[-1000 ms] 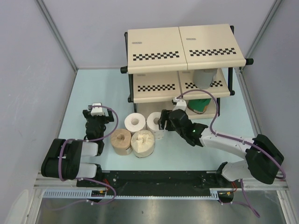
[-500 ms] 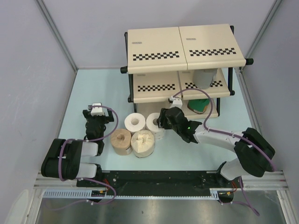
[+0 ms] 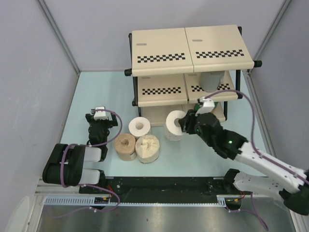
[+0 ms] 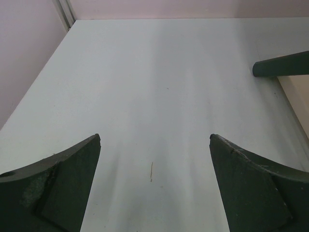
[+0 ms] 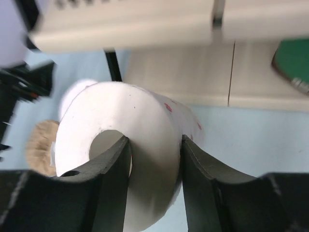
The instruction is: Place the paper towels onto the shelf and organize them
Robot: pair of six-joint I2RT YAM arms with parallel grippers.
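Observation:
My right gripper is shut on a white paper towel roll with red dots. One finger sits in its centre hole and the other presses the outer wall. The roll hangs tilted in front of the shelf. On the table stand another white roll, a tan-brown roll and a cream roll. A grey roll stands on the middle tier, and a green roll lies on the bottom tier. My left gripper rests open over bare table.
Grey walls enclose the pale blue table on three sides. The shelf's black foot shows at the right of the left wrist view. The black rail holding the arm bases runs along the near edge.
The right gripper closed on the dotted white roll, lifted it off the table and carried it right, toward the shelf's lower tiers. The left arm has not moved.

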